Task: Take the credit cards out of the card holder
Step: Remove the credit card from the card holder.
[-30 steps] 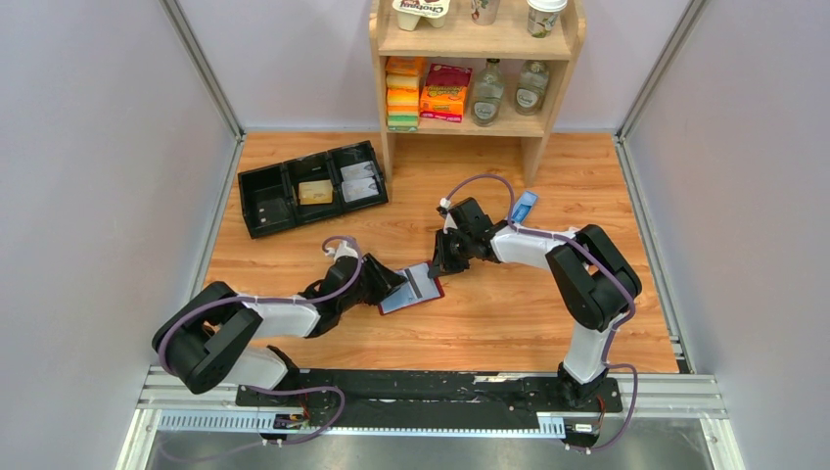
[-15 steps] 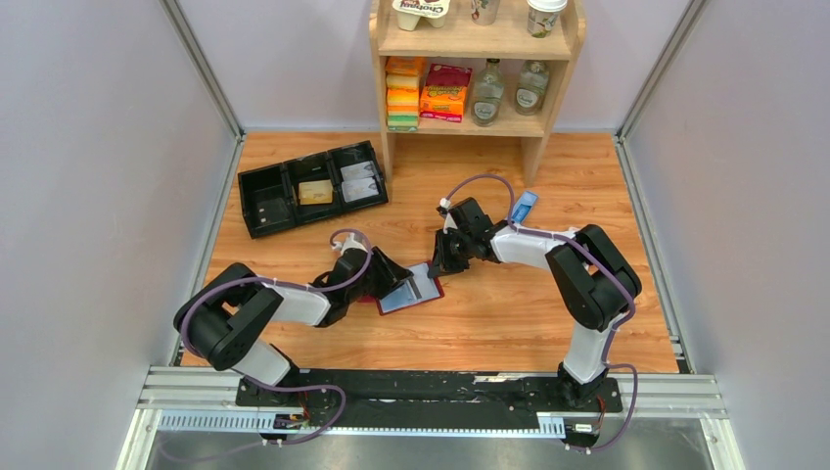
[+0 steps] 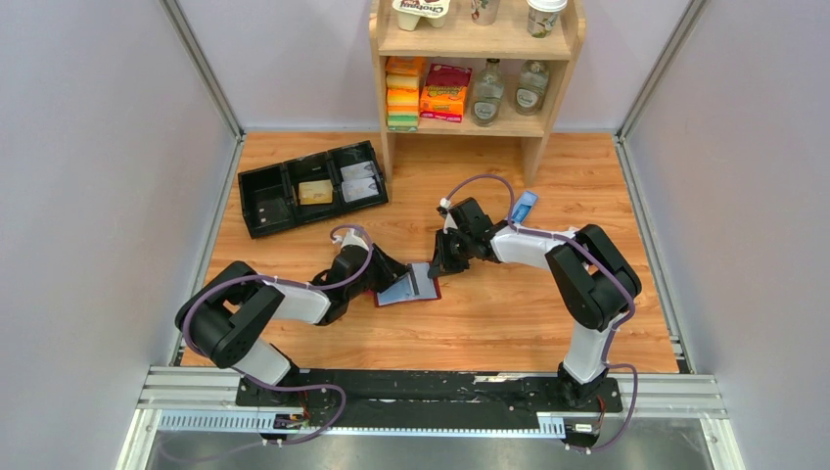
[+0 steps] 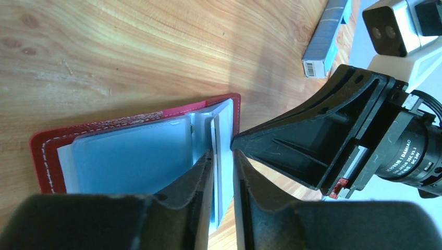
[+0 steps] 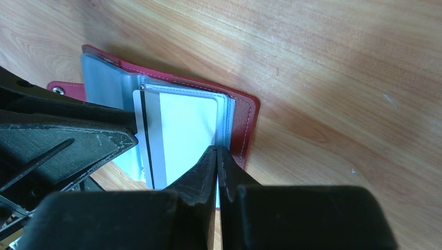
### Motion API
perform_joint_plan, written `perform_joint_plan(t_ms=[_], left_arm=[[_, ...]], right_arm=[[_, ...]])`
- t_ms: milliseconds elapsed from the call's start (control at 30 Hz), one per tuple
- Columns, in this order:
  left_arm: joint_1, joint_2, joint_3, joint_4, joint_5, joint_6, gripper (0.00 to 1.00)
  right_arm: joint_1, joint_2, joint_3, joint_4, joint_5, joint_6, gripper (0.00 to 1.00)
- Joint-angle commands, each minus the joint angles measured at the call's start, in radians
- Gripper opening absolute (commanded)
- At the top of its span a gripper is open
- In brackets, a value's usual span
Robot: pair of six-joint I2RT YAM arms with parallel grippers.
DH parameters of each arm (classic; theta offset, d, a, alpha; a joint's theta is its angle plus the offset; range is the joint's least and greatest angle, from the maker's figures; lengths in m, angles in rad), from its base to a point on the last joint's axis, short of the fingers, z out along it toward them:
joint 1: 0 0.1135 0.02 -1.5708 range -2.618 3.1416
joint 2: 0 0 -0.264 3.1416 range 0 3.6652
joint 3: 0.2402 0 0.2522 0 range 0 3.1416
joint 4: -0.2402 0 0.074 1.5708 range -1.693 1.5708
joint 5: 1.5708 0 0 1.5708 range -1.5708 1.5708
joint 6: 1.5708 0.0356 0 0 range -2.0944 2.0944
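Observation:
The maroon card holder (image 3: pixel 427 294) lies open on the wooden table, pale blue sleeves up; it also shows in the left wrist view (image 4: pixel 130 119) and the right wrist view (image 5: pixel 245 120). A white credit card (image 5: pixel 187 130) with a black stripe sticks partway out of a sleeve toward the left arm. My left gripper (image 3: pixel 390 277) (image 4: pixel 222 152) is closing on that card's free edge (image 4: pixel 221 135). My right gripper (image 3: pixel 438 264) (image 5: pixel 217 148) is shut on the sleeve's opposite edge, by the holder's red border. The two grippers almost touch.
A black compartment tray (image 3: pixel 264 206) at back left holds a tan block (image 3: pixel 314 192) and pale cards (image 3: pixel 359 182). A wooden shelf (image 3: pixel 533 147) with groceries stands at the back. A long blue box (image 3: pixel 524 207) (image 4: pixel 326 36) lies behind the right arm.
My left arm swung forward and its gripper drew slightly back, closing on the card in the holder. The right gripper stayed in place.

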Motion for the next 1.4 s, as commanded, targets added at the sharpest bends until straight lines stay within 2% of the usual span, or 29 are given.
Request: perform_joint_plan(t_ms=[0,167,300,433,600,700,900,1267,1367], left_arm=[[-0.002,-0.045,0.013,0.09,0.028,0.03,0.25],[-0.002,-0.016,0.007,0.14,0.049,0.021,0.16],[-0.002,0.027,0.01,0.193,0.075,0.001,0.13],[-0.003,0.058,0.028,0.197,0.112,0.001,0.14],[-0.002,0.084,0.028,0.185,0.129,-0.011,0.2],[-0.003,0.088,0.024,0.184,0.133,-0.016,0.21],[-0.002,0.013,-0.002,0.113,0.097,-0.008,0.15],[0.004,-0.116,-0.032,0.007,0.08,-0.008,0.09],[0.004,-0.157,-0.033,-0.063,0.06,0.006,0.03]], right_arm=[[0.011,0.046,-0.03,-0.038,0.034,-0.014,0.07],[0.011,0.047,-0.032,-0.037,0.033,-0.014,0.06],[0.011,0.047,-0.032,-0.035,0.033,-0.014,0.07],[0.011,0.047,-0.029,-0.037,0.03,-0.014,0.07],[0.011,0.047,-0.029,-0.037,0.03,-0.016,0.07],[0.011,0.049,-0.03,-0.037,0.031,-0.016,0.07],[0.011,0.054,-0.032,-0.038,0.039,-0.016,0.06],[0.011,0.064,-0.029,-0.047,0.053,-0.014,0.06],[0.011,0.06,-0.03,-0.049,0.057,-0.016,0.06]])
